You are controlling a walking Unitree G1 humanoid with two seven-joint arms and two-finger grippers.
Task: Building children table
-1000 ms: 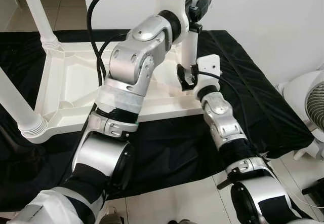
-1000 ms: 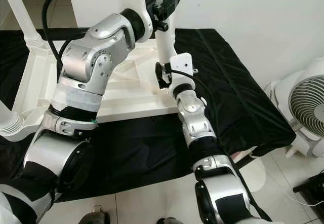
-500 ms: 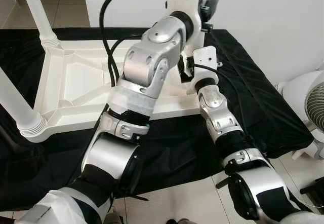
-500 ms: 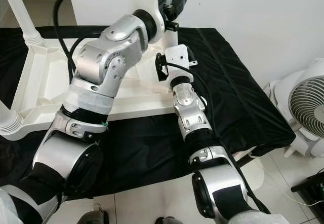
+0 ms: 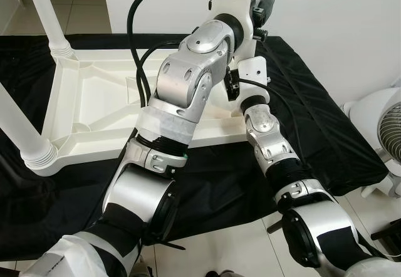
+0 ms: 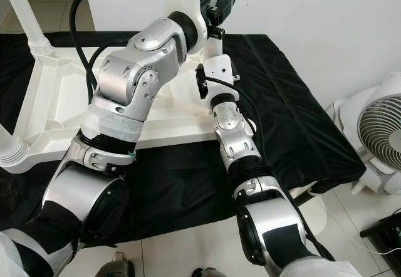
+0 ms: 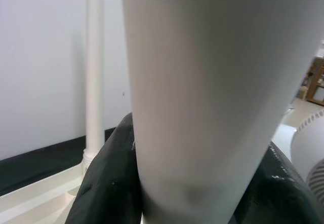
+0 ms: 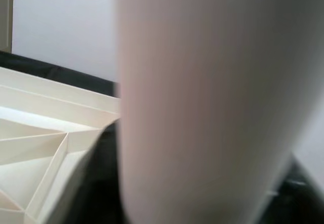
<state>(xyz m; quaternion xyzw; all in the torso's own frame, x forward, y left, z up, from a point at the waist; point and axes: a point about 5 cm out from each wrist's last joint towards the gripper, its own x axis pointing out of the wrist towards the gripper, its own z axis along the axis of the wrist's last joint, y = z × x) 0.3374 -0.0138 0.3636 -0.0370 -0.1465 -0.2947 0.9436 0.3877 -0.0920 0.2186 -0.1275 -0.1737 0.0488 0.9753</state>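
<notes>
Both robot grippers clamp one white table leg at the upper centre of the frame.

The left gripper (image 7: 197,193) has its black fingers (image 7: 109,178) pressed against both sides of the upright table leg (image 7: 202,82), gripping it. Just below, the right gripper (image 6: 202,84) also appears closed around the same leg, its dark fingers (image 8: 104,183) either side of the leg in the right wrist view. The leg stands at the right corner of the upturned white tabletop (image 5: 94,104), whose ribbed underside faces up at centre left. Two other legs (image 5: 47,14) are already fitted at the left edge of the frame. The tabletop lies on a black cloth (image 5: 307,120). A white fan (image 6: 381,133) stands at the right edge, on the tiled floor (image 6: 188,252).
</notes>
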